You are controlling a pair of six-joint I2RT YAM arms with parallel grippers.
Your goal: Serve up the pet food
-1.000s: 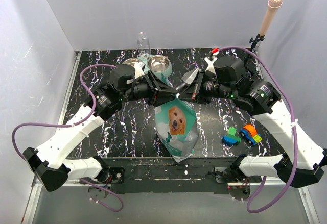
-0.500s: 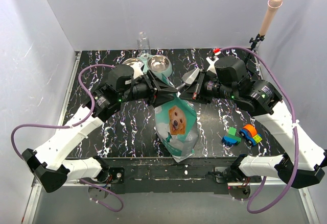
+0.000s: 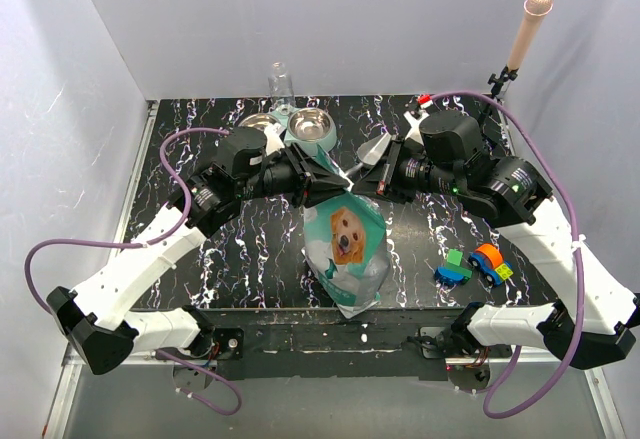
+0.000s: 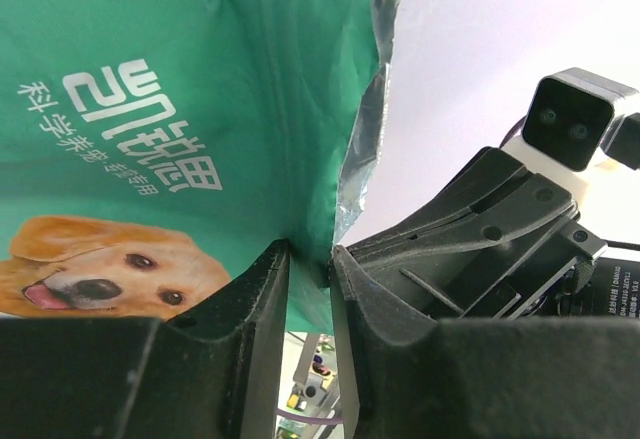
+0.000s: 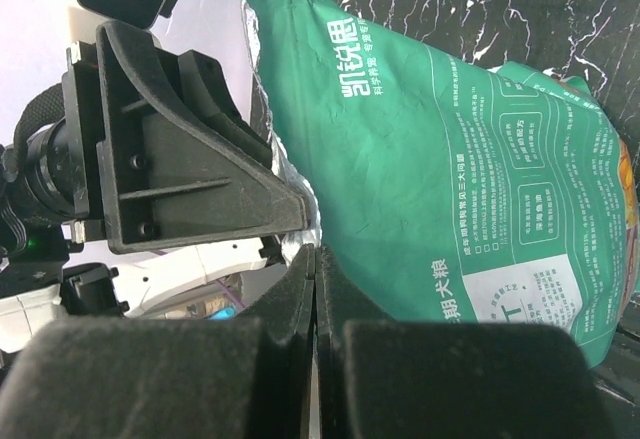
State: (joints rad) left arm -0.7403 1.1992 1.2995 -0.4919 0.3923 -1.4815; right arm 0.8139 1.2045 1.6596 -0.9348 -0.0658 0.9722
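Observation:
The teal-and-white pet food bag point(image 3: 347, 239) with a golden retriever picture lies mid-table, its top raised toward the bowls. My left gripper point(image 3: 322, 179) is closing on the bag's torn top edge from the left; the left wrist view shows the teal front point(image 4: 200, 79) and silver lining between its jaws point(image 4: 310, 257). My right gripper point(image 3: 364, 180) is shut on the same top edge from the right; the right wrist view shows the bag's back point(image 5: 420, 159) in its jaws point(image 5: 314, 255). No kibble is in view. The mint-green double steel bowl point(image 3: 292, 135) stands just behind.
A grey scoop point(image 3: 373, 146) lies behind the right gripper. A clear glass point(image 3: 281, 84) stands at the back wall. Toy blocks and a car point(image 3: 476, 263) sit front right.
The left arm holds still, its gripper closing further on the bag's top edge. The right arm holds almost still.

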